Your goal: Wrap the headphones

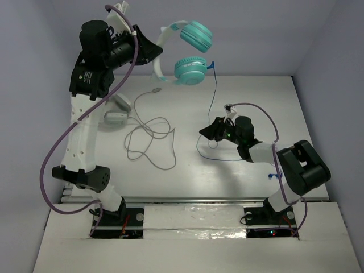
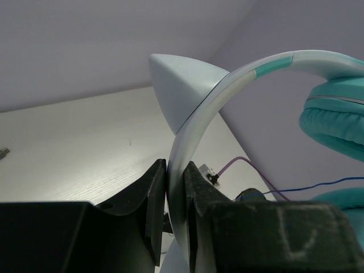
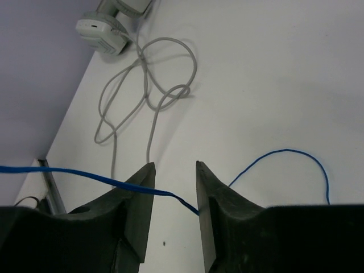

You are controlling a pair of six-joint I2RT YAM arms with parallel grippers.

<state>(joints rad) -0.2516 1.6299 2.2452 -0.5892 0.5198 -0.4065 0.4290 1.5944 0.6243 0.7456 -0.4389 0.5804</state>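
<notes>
The headphones have teal ear cups (image 1: pixel 191 69) and a white headband (image 1: pixel 161 52). My left gripper (image 1: pixel 150 51) is shut on the headband and holds the headphones high above the table's back. In the left wrist view the headband (image 2: pixel 227 85) runs up from between the shut fingers of the left gripper (image 2: pixel 175 210), and a teal cup (image 2: pixel 335 119) shows at the right. The thin blue cable (image 1: pixel 215 94) hangs from the lower cup down to my right gripper (image 1: pixel 211 132), low over the table. In the right wrist view the right gripper (image 3: pixel 173 173) is open and the blue cable (image 3: pixel 85 175) crosses between its jaws.
Grey-white headphones (image 1: pixel 116 111) lie on the table's left with their grey cable (image 1: pixel 151 136) looped loosely toward the middle; both show in the right wrist view (image 3: pixel 108 28). More blue cable (image 3: pixel 296 156) lies looped on the table. Walls close the back and sides.
</notes>
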